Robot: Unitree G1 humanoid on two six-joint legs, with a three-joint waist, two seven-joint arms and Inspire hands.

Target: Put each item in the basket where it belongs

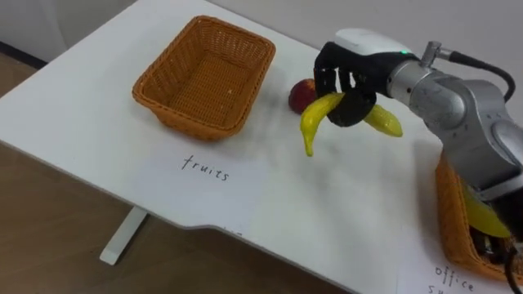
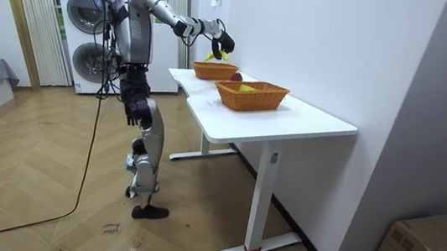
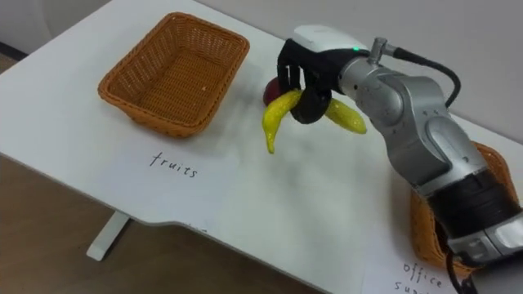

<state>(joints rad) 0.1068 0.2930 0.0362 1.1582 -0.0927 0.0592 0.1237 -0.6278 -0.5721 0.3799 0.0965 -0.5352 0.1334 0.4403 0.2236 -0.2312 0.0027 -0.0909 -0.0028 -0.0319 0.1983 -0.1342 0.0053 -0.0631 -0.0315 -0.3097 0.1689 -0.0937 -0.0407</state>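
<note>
The banana is clutched in the curled right hand, held clear above the desk. The fruit basket is seen alongside.

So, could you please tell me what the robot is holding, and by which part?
Its right hand holds the banana around its middle, both ends sticking out.

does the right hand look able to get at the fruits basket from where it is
Probably yes. The right hand, shut on the banana, hangs just right of the fruits basket, with the apple in the gap between them, just behind the banana.
</note>
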